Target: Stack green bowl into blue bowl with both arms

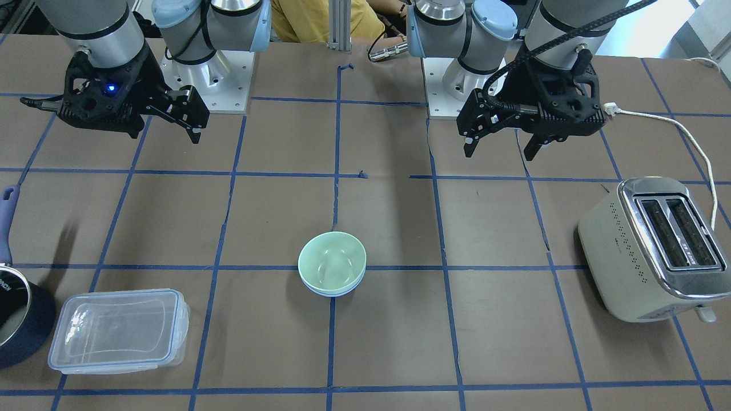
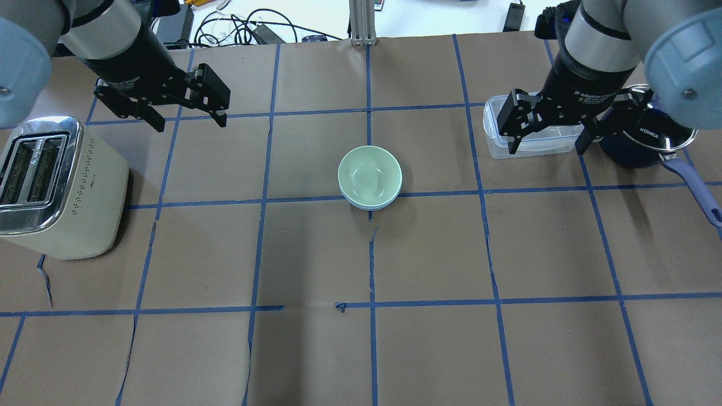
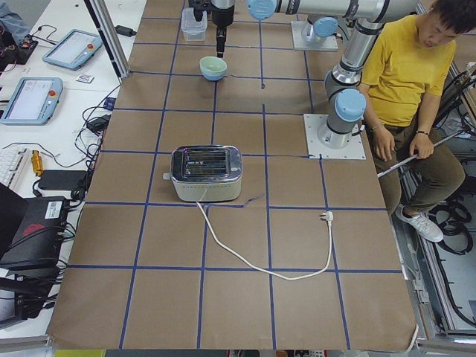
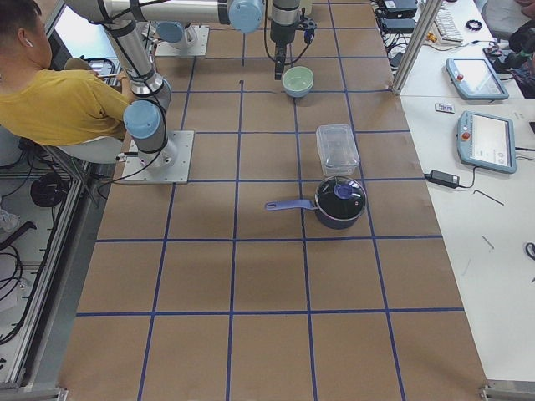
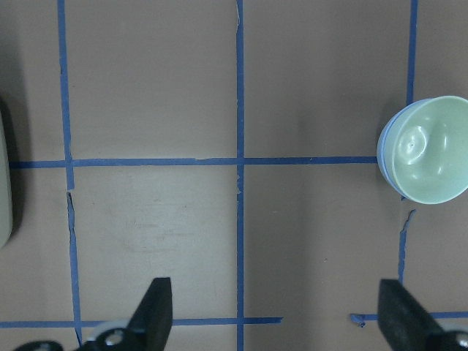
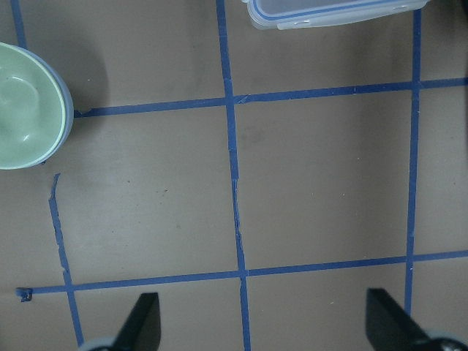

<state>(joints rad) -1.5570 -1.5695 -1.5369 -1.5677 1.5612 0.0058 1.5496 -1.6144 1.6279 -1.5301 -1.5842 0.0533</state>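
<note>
- My left claw (image 2: 192, 121) and right claw (image 2: 545, 148) both hang spread wide and empty, well apart from the bowls.
- The green bowl (image 2: 369, 175) sits nested in the blue bowl (image 2: 370, 206) at mid table (image 2: 316, 349).
- The risk, as I judge it, is that a low sweep across the middle could clip the rim and tip the stack. My right claw, if it drops, has open table beneath it.
- Only a thin sliver of blue shows, so I cannot tell whether the green bowl seats fully.

One camera faces the robot (image 1: 457, 57) across the bench (image 1: 400, 342), looking steeply down; another looks forward and down from over its shoulders. Two farther ones sight along the bench from either end. Each wrist camera points straight down, close in. All six share the green bowl (image 2: 369, 175).
</note>
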